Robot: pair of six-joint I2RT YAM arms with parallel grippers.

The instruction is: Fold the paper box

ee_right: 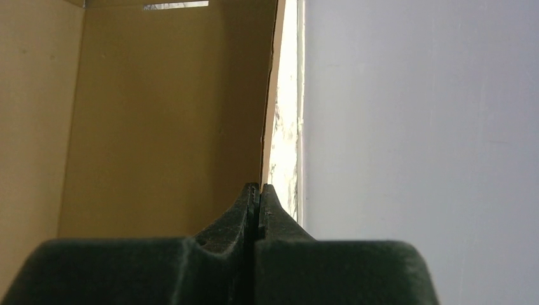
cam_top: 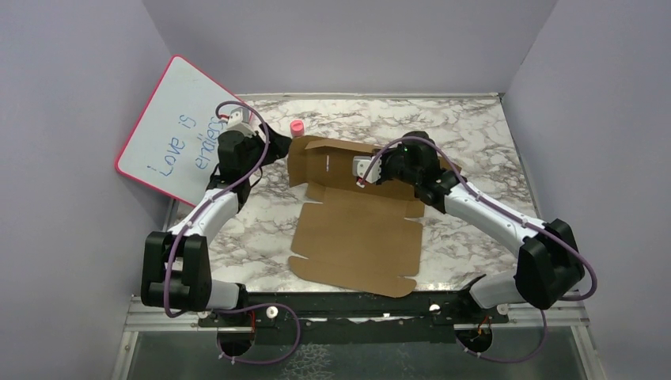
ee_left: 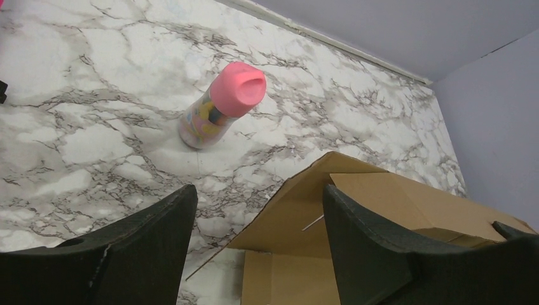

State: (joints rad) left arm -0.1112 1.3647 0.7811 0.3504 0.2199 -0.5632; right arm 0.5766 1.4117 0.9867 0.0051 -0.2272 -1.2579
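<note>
One paper box flap stands against the closed right hand.

Your left arm reaches forward and slightly inward, and the left gripper at its end has its 2 fingers spread wide apart. Your right arm stretches forward and inward toward your left, and the right gripper has its 2 fingers pressed flat together.
</note>
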